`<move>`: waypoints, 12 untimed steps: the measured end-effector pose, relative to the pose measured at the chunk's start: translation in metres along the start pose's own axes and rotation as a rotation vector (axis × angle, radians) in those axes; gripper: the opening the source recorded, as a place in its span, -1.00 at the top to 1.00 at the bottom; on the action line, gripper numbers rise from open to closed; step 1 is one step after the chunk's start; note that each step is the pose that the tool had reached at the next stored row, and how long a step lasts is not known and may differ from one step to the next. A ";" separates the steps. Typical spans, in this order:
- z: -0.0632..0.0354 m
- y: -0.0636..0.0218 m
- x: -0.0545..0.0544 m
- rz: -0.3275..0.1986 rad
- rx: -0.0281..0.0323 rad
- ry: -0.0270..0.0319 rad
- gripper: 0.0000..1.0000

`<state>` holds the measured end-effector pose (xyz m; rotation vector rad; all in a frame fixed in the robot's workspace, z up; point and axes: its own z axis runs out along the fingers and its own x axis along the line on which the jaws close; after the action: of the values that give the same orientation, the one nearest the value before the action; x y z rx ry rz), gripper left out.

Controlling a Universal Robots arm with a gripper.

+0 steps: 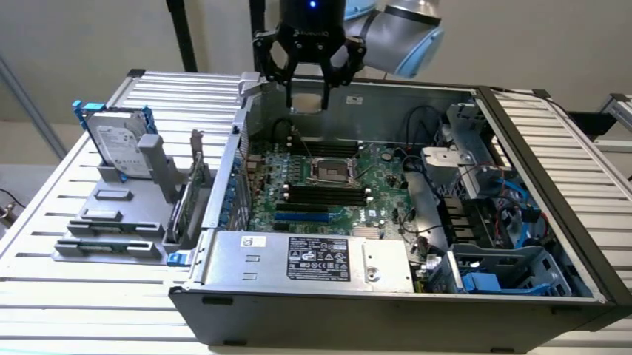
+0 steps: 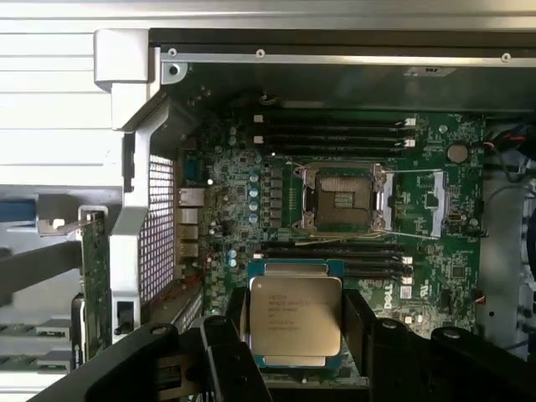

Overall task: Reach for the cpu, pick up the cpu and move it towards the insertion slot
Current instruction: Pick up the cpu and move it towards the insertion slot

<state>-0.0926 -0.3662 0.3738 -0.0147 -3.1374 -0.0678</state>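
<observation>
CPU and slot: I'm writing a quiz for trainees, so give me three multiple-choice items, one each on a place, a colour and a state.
1. The slot is:
A. empty
B. filled with a chip
C. covered by a fan

2. The cpu is:
A. seated in the slot
B. between the fingers of the gripper
C. lying flat on the board

3. The board is:
A. red
B. white
C. green

Answers: 1 A, the dark centre shows bare inside the metal frame. 2 B, the wrist view shows dark fingers on both sides of the chip, short of the slot. 3 C, green shows all around the slot.
</observation>
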 end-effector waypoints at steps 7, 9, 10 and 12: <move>0.0063 0.0235 -0.019 0.000 0.0001 0.0000 -0.09; 0.0082 0.0299 -0.025 0.000 0.0001 0.0000 -0.09; 0.0091 0.0325 -0.028 0.000 0.0001 0.0000 -0.09; 0.0110 0.0365 -0.035 0.000 0.0002 0.0000 -0.09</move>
<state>-0.0574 -0.3296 0.3643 -0.0148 -3.1374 -0.0674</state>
